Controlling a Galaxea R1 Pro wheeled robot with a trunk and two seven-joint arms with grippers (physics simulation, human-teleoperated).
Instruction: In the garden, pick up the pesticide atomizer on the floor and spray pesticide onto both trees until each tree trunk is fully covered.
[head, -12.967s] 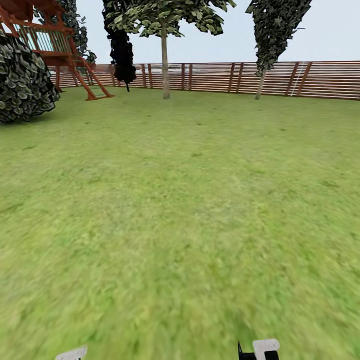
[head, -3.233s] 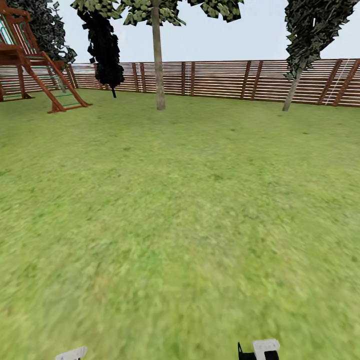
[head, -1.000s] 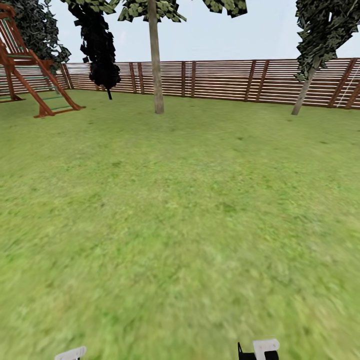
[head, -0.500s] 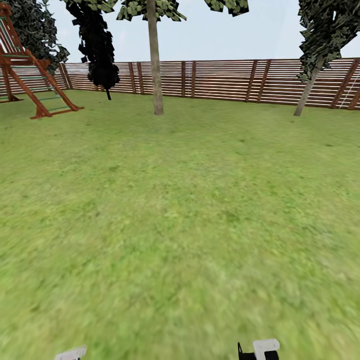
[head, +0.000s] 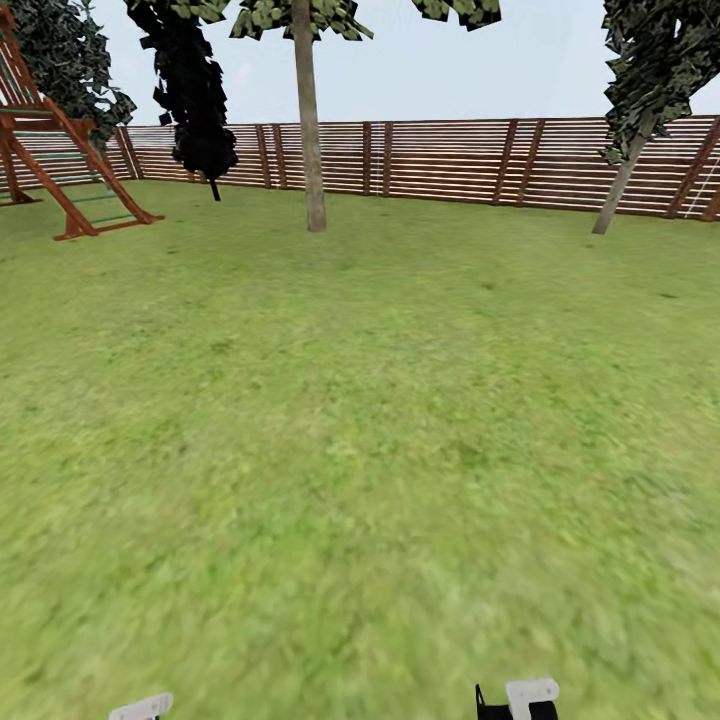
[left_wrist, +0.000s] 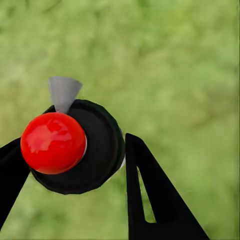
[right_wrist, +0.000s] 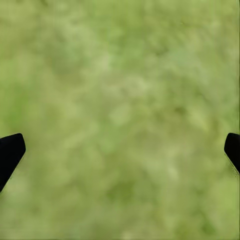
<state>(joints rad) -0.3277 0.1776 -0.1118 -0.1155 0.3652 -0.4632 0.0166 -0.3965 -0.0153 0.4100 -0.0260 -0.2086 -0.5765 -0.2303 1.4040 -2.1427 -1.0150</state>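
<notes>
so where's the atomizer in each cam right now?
Head view: the pesticide atomizer is out of frame; ahead stand the tree trunk and fence.
Left wrist view: atomizer, red top toward the camera, between the left pincer fingers.
Right wrist view: not in it; right pincer open.
Shared landmark: the lawn.

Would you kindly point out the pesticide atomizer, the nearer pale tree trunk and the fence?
pesticide atomizer (left_wrist: 53, 142), left wrist view, red top.
tree trunk (head: 310, 130), head view, mid-column.
fence (head: 450, 160), head view, slats.

Red-topped atomizer (left_wrist: 75, 147) between black jaws
</notes>
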